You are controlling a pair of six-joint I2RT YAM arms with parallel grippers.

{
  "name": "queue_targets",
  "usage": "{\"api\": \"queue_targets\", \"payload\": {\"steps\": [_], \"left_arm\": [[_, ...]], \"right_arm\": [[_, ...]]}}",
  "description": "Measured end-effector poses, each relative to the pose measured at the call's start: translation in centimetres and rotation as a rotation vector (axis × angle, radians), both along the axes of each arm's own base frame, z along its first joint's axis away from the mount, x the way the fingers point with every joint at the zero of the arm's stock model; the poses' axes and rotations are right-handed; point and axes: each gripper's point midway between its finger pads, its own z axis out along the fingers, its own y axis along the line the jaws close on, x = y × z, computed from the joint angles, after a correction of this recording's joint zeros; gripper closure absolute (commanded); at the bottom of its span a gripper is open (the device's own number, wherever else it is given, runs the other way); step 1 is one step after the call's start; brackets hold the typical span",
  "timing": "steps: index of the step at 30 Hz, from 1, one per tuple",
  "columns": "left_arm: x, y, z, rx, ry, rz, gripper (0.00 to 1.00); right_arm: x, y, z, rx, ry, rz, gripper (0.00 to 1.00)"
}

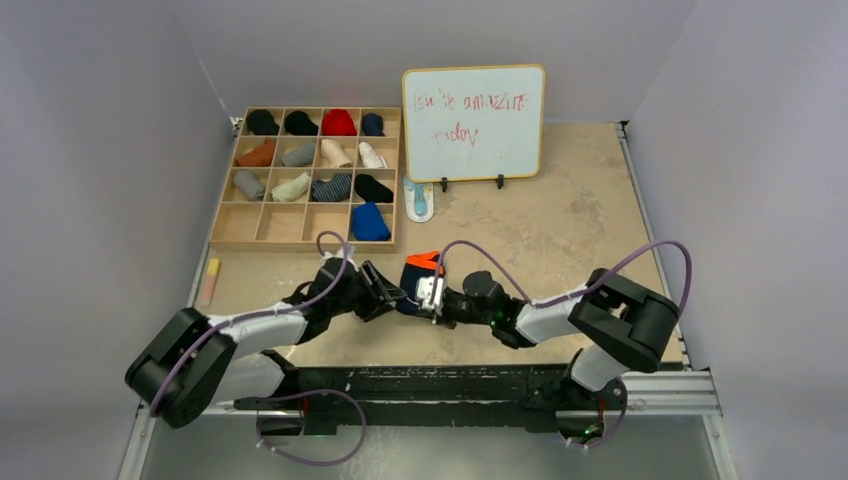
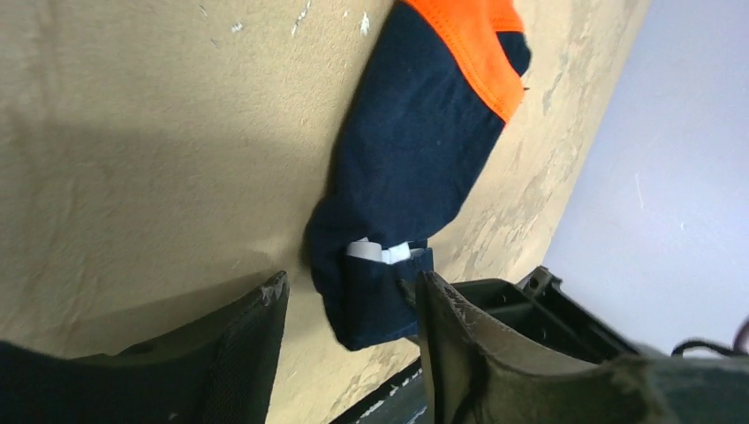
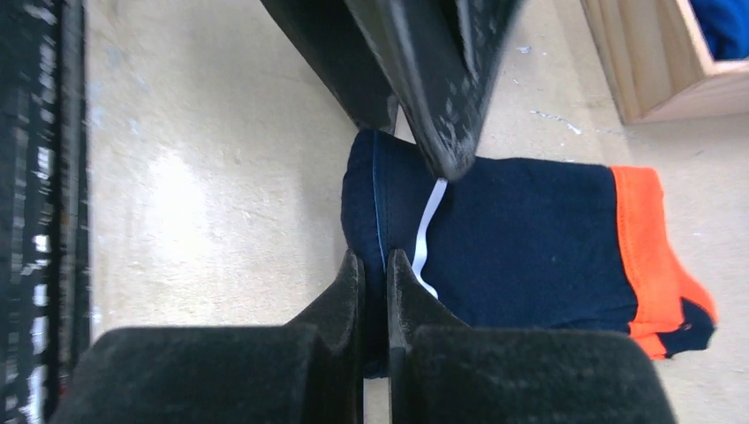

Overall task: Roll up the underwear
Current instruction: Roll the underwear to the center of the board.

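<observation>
Right fingers [image 3: 344,300] pinch the near folded end of the navy briefs [image 3: 530,238] on the desk [image 3: 177,221], left fingers [image 2: 256,327] spread astride that same end, long axis running away toward the orange waistband [image 3: 649,256].

Black-and-white arms [image 1: 250,330] carry looped purple cables [image 1: 470,243], with black jaws.

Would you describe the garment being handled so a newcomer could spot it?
Find the compartmented wooden tray at the far left. Just nearer than its right corner lies a navy fabric brief. Only it has a bright orange band.
</observation>
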Motion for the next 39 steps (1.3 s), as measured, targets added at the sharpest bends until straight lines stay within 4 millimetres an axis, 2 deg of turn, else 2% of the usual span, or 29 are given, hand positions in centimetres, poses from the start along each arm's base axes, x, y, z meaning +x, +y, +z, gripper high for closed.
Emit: {"api": "queue_targets", "payload": {"steps": [4,10,13,19,25,29,35,39], "left_arm": [[-0.1,1.3,1.4,0.0,-0.058,0.044,0.33],[-0.1,2.6,3.1,-0.008,-0.156,0.08,0.3],[-0.4,2.9,2.8,0.002,-0.166,0.073,0.3],[-1.7,3.4,0.6,0.013,-0.138,0.048,0.3],[-0.9,2.5,0.6,-0.016,-0.157,0.044,0.31],[-0.1,2.1,0.3,-0.053,-0.138,0.084,0.37],[0.8,1.5,-0.6,-0.092,-0.092,0.133,0.59],[0.9,1.4,-1.3,-0.09,-0.073,0.143,0.77]], "right_arm": [[-0.4,-0.1,0.8,0.11,0.254,0.011,1.0],[0.6,0.8,0.8,0.194,0.653,0.0,1.0],[1.7,1.3,0.9,0.213,0.827,-0.019,1.0],[3.2,1.1,0.5,0.207,1.087,-0.082,1.0],[4.3,0.6,-0.3,0.193,1.246,-0.157,0.97],[4.5,0.1,-1.1,0.184,1.341,-0.205,0.94],[4.4,0.1,-1.3,0.17,1.407,-0.227,0.91],[4.4,0.1,-1.3,0.154,1.425,-0.241,0.81]]}}
